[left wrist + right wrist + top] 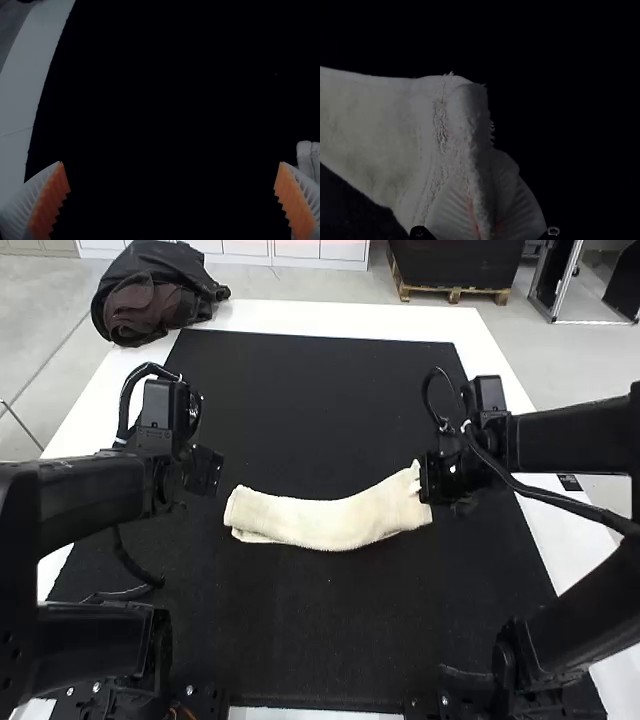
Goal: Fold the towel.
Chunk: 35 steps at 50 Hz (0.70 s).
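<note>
The towel point(325, 522) is cream and fluffy, and it lies on the black mat point(310, 410) on the white table point(300, 315). It is folded into a long, thin strip that goes from side to side, with a little bend in the middle. At its left end, some of a lower layer peeks out on the side near the arms.

The right hand point(428, 480) is closed on the towel's right end. In the right wrist view, its white, ribbed fingers point(452, 212) pinch the cloth, and the bit they hold stands up in a soft ridge — the rest goes off flat to one side.

The left hand point(207, 471) is wide open, with nothing in it. It is over the mat, near the towel's left end but not touching it. The left wrist view shows its orange pads point(52, 202) far apart.

A dark bundle point(155, 290) with some brown cloth sits at the table's far left corner — well apart from the towel.
</note>
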Motion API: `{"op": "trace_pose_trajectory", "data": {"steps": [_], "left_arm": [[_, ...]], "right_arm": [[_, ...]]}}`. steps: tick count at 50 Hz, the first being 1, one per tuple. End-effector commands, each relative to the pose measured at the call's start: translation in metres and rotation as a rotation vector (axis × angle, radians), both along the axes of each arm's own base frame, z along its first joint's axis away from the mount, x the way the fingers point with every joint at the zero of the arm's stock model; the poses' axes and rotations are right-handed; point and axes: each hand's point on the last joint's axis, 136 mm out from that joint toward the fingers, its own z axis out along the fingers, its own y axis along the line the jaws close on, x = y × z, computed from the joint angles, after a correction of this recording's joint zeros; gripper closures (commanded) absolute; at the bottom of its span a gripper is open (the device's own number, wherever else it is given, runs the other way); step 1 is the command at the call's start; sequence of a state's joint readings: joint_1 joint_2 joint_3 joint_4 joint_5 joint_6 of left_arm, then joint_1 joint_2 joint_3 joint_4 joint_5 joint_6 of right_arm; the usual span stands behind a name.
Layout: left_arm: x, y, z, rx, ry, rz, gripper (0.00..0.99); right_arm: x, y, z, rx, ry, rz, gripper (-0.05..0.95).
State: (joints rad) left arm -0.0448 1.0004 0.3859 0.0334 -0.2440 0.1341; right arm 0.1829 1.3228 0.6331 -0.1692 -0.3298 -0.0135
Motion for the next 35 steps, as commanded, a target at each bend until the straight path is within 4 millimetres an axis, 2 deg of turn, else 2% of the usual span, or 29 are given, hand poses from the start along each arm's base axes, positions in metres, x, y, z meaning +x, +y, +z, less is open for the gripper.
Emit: {"op": "trace_pose_trajectory", "data": {"steps": [1, 9, 18, 35], "left_arm": [[0.007, 0.005, 0.023, -0.001, -0.062, 0.021, 0.038], [0.007, 0.005, 0.023, 0.000, -0.062, 0.023, 0.038], [0.006, 0.005, 0.021, 0.001, -0.059, 0.024, 0.038], [0.004, 0.008, 0.018, 0.003, -0.052, 0.033, 0.038]], "right_arm": [[0.005, 0.024, 0.023, 0.065, -0.030, 0.040, 0.92], [-0.003, 0.055, 0.026, 0.082, -0.018, 0.112, 0.92], [-0.015, 0.085, 0.022, 0.096, 0.022, 0.171, 0.92], [-0.013, 0.142, 0.029, 0.157, -0.009, 0.281, 0.92]]}}
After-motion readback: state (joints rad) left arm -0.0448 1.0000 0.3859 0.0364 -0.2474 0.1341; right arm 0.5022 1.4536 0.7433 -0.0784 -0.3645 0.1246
